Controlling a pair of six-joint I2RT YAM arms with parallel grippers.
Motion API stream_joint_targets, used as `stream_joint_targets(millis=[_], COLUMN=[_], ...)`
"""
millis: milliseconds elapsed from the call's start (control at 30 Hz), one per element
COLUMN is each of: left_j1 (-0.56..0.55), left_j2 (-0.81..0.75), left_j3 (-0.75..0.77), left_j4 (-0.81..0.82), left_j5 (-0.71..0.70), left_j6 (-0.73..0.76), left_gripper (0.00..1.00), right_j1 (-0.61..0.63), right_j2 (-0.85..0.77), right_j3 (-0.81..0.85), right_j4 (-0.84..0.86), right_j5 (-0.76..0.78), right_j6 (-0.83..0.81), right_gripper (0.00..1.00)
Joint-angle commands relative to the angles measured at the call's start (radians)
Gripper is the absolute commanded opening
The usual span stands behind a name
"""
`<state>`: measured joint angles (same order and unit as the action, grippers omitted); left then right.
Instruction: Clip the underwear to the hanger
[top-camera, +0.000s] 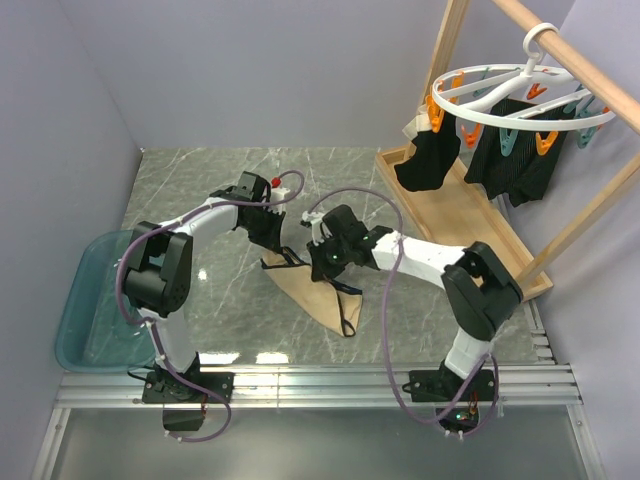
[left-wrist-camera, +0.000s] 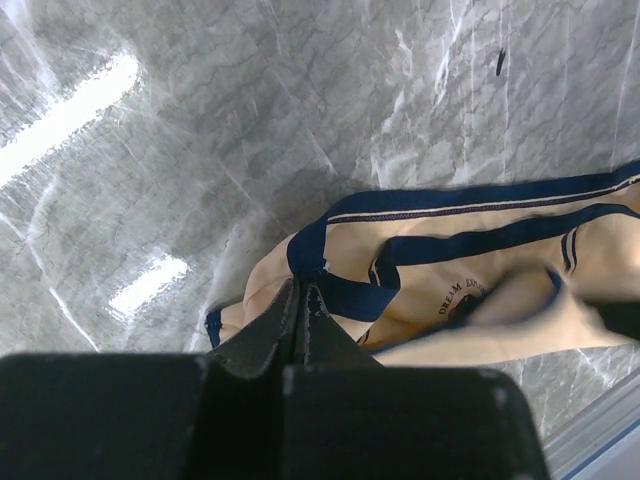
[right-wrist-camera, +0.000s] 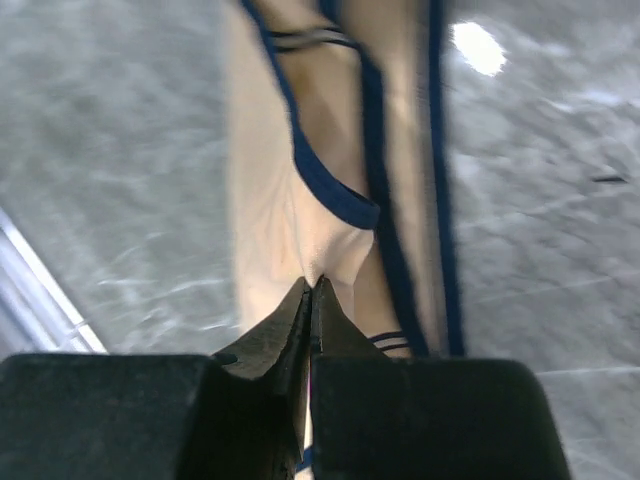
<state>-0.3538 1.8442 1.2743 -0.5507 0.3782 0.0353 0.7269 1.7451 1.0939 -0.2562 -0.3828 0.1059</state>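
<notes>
The beige underwear (top-camera: 312, 297) with dark navy trim lies stretched on the marble table between both arms. My left gripper (left-wrist-camera: 303, 287) is shut on its navy waistband at one corner (left-wrist-camera: 308, 262). My right gripper (right-wrist-camera: 312, 283) is shut on a pinch of the beige fabric (right-wrist-camera: 322, 240) near the middle of the garment. Seen from above, the left gripper (top-camera: 272, 240) and right gripper (top-camera: 322, 262) sit close together over the garment. The white ring hanger (top-camera: 520, 98) with orange and teal clips hangs from the wooden rod at the upper right, far from both grippers.
Black garments (top-camera: 428, 155) hang from the hanger's clips above a wooden rack base (top-camera: 455, 215). A teal plastic bin (top-camera: 85, 300) sits at the table's left edge. A metal rail (top-camera: 320, 385) runs along the near edge.
</notes>
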Motion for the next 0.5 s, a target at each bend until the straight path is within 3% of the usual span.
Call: stream_joint_targets(millis=[0,200,300,333,400,467], left_j1=[0.012,0.064,0.081,0.082,0.085,0.085], left_j2=[0.007,0.049,0.053,0.05,0.036,0.015], left_j3=[0.048,0.082,0.085,0.083,0.076,0.062], left_j4=[-0.008,-0.025,-0.031,-0.032,-0.032,-0.026], left_j5=[0.022,0.067,0.077,0.083,0.106,0.117], left_j6=[-0.021,-0.063,-0.066,-0.066,-0.06,-0.055], left_gripper=[0.0,0.0,0.0,0.0,0.06,0.14], right_j1=[0.081,0.362,0.457,0.465,0.454,0.418], right_j2=[-0.09,-0.107,-0.096,-0.105,-0.16,-0.241], right_j3=[0.037,-0.038,-0.045,-0.048,-0.054,-0.063], right_j4=[-0.028,-0.012,-0.047,-0.055,-0.063,-0.075], right_j5=[0.011,0.156,0.196,0.205,0.226,0.232], right_j6=[-0.023,-0.138,-0.185,-0.19,-0.172,-0.152], right_gripper=[0.0,0.01,0.26,0.48,0.61,0.65])
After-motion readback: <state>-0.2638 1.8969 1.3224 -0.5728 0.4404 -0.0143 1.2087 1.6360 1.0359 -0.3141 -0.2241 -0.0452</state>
